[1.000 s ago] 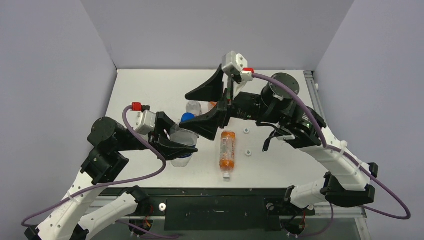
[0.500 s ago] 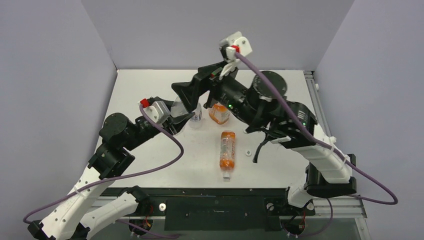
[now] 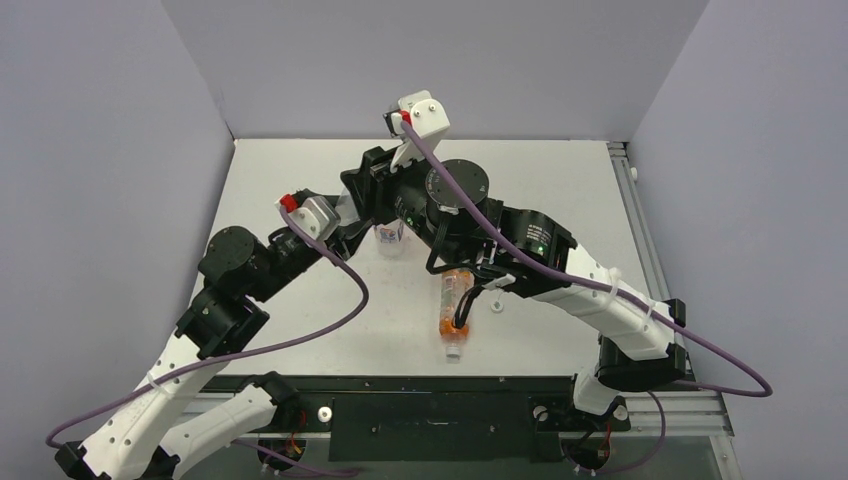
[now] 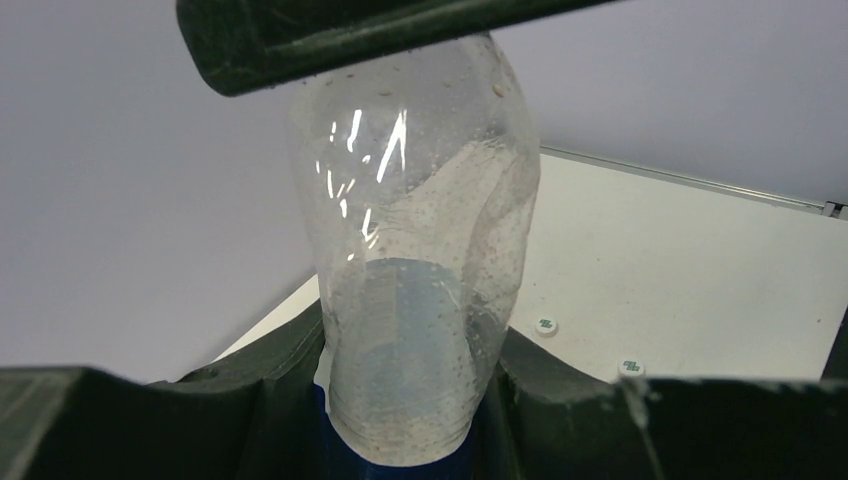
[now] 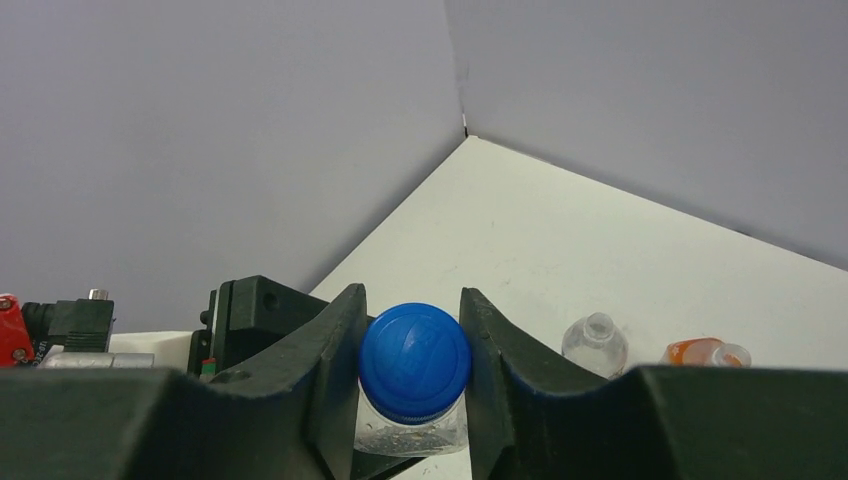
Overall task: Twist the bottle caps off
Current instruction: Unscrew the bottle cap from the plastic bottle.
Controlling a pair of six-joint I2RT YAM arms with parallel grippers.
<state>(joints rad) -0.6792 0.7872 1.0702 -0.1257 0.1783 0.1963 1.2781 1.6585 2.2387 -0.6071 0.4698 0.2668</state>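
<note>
While the left pincer (image 4: 405,420) clamps the clear bottle (image 4: 415,230) low on its body (over the table's (image 3: 560,190) rear left), the right pincer (image 5: 411,310) sits closed around its blue cap (image 5: 414,362), bottle axis pointing straight along the right wrist, so a wrist roll should unscrew it

Four bottles (image 4: 420,300) (image 5: 593,345) (image 5: 705,352) (image 3: 450,322), one blue cap (image 5: 414,362), and perhaps three white caps (image 4: 545,324) (image 4: 630,367) (image 3: 453,350).

White table (image 3: 590,180) boxed in by plain lilac-grey walls (image 3: 430,60)
</note>
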